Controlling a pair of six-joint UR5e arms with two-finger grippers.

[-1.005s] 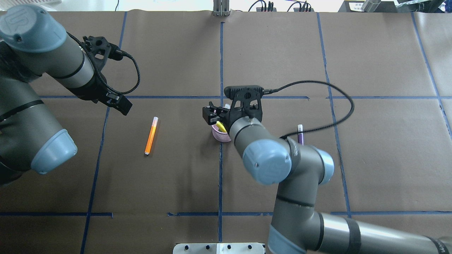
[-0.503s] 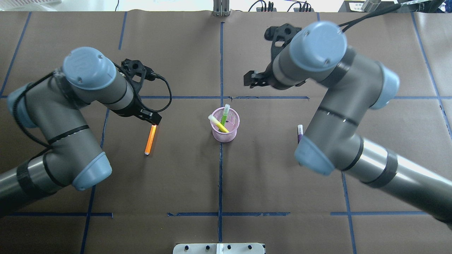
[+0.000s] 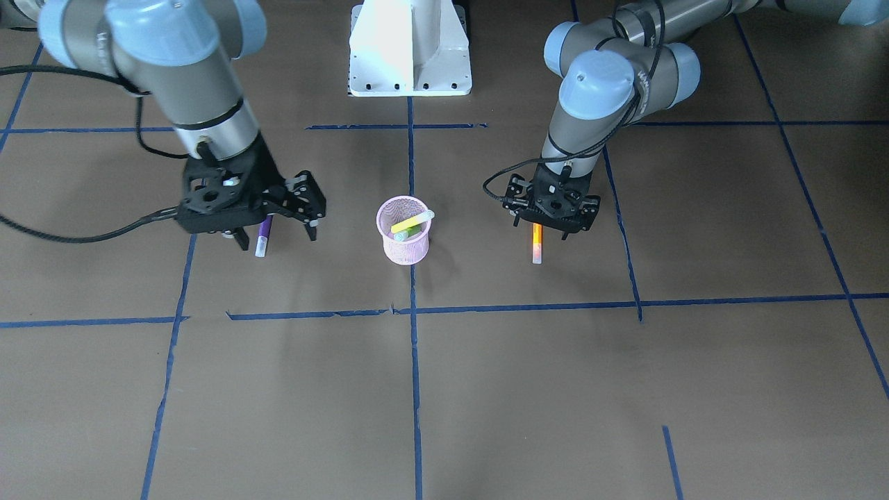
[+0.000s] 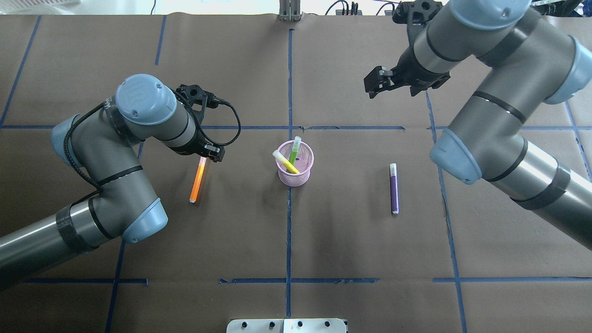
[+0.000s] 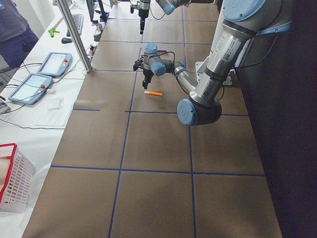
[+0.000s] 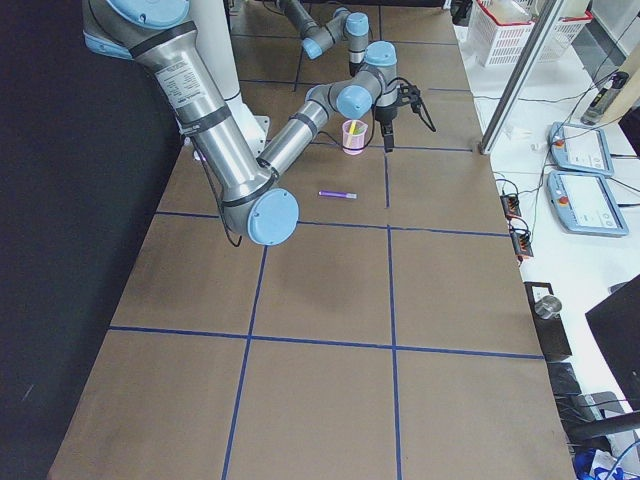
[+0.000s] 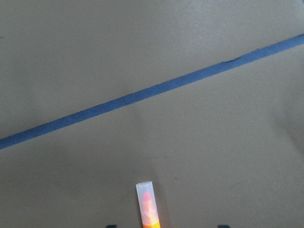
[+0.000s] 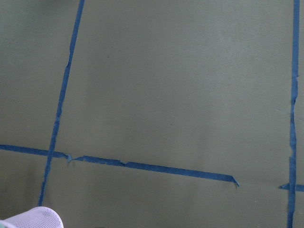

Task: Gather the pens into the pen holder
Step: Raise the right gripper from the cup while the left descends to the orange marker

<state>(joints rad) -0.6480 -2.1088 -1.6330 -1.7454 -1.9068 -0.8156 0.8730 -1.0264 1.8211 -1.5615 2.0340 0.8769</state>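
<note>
Step in hand: pickup of the orange pen (image 4: 197,180), lying left of the mid-desk pen holder (image 4: 292,178). The left gripper (image 4: 210,154) straddles its capped end, jaws spread, nothing pinched. The right gripper (image 3: 276,235) hangs spread and empty. Next move, as judged: lower, then close squarely. The purple pen (image 4: 393,189) lies toward the right edge.

The left arm (image 4: 115,185) and the right arm (image 4: 504,152) are built of round grey tubes, with pale blue caps (image 4: 138,92) on the joints and thin black rings between the sections. The left gripper (image 3: 545,232) and the right gripper (image 3: 278,236) are black with two fingers each, and a black cable (image 4: 239,125) runs from each wrist. Between the arms is a white base plate (image 3: 410,52) with a row of small dark screw holes.
</note>
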